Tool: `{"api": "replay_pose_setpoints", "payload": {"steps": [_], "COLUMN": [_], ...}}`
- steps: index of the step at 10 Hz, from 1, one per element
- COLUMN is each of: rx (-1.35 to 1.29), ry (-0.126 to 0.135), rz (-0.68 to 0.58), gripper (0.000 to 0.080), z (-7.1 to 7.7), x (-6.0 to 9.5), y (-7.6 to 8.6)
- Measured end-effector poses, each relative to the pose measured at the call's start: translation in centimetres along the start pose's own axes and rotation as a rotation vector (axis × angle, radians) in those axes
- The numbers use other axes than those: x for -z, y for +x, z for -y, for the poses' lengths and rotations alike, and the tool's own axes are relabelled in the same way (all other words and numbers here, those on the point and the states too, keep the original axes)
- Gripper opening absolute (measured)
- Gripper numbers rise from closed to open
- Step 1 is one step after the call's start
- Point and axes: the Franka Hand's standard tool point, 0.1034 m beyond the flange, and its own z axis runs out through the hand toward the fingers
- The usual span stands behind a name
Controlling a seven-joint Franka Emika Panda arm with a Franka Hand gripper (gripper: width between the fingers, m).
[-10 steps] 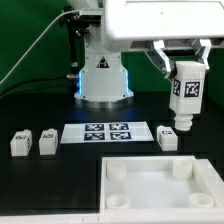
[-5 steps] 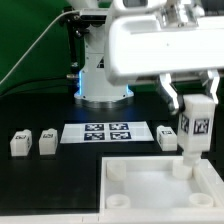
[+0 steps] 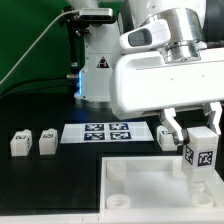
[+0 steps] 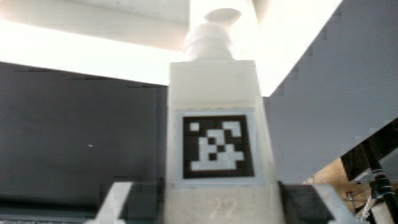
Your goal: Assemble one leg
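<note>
A black table [image 3: 50, 185] fills the scene, with a green backdrop [image 3: 20, 30] behind it and the arm's white base [image 3: 100, 75] at the back. The bulky white wrist housing [image 3: 160, 75] covers much of the exterior view and hides whatever lies behind it.

Under the pincer [image 3: 193, 130] lies the large white square panel [image 3: 150, 185]. The frame edge cuts it off, but all four round sockets show, the far right one partly hidden. The marker board [image 3: 108, 131] lies flat towards the exterior view's left of the pincer.

The pincer is clamped on the leg [image 3: 202, 160], which hangs upright below it over the panel, tag outward. Whether its lower end touches the panel cannot be told. In the wrist view its narrow peg [image 4: 217, 30] blurs into a bright white surface.

A second leg [image 3: 166, 138] stands just beside the pincer, partly hidden by a finger. Two spare legs [image 3: 32, 143] sit well apart from it, beyond the marker board.
</note>
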Motion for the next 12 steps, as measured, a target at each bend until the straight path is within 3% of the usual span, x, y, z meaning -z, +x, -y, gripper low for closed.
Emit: {"api": "replay_pose_setpoints", "payload": {"steps": [3,7,12], "rx": [0.000,-0.004,-0.005], "ry": [0.005,0.006,0.005], "rz": [-0.002,0.001,-0.007], "gripper": [0.0294,0.0294,0.0294], "z": [0.4,0.6,0.5], "x": [-0.5,-1.7,-1.7], "y": [0.3,-0.9,-0.8]}}
